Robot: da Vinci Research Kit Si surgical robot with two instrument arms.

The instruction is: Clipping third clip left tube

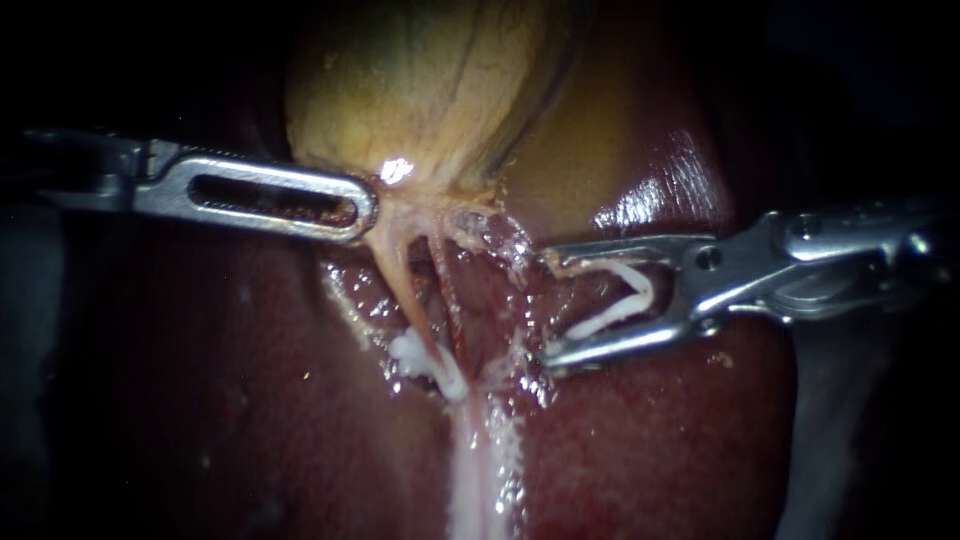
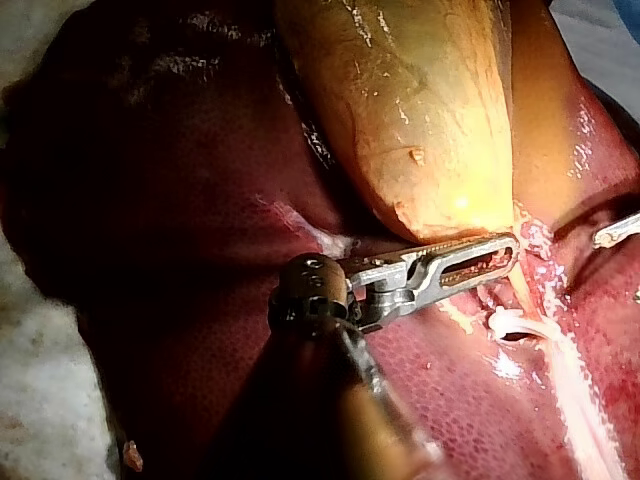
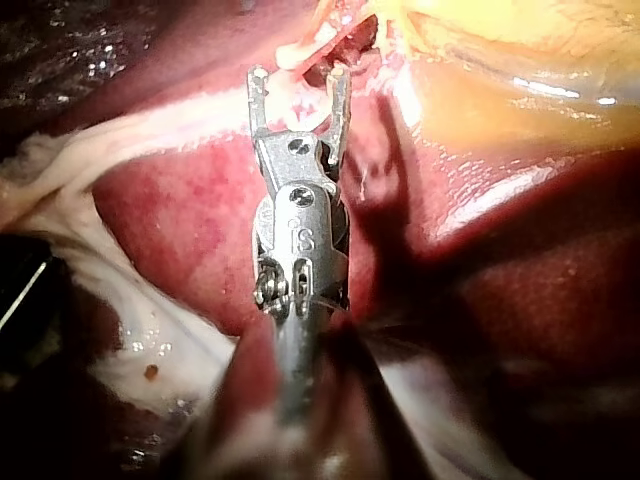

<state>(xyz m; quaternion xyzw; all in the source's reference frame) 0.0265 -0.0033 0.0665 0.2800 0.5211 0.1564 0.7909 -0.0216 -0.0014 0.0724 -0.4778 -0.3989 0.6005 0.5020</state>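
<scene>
Where the left instrument [image 1: 362,208] comes in, its hand is seen clenched on the bottom end of the yellow gallbladder [image 1: 430,90], the jaws pressed together. Just beside it, the left tube [image 1: 403,285] is stretched down over the red liver [image 1: 200,400], and white shut clips [image 1: 428,362] are seen low on it. Further right, an open clip [image 1: 622,302] is held in the spread hand of the right instrument [image 1: 550,308], apart from the tube.

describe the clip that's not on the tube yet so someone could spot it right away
Start at the pale yellow gallbladder, then follow the right instrument in over the dark red liver. The loaded clip is the white V held between its spread jaws; the other clips sit on the left tube below the gallbladder.
</scene>
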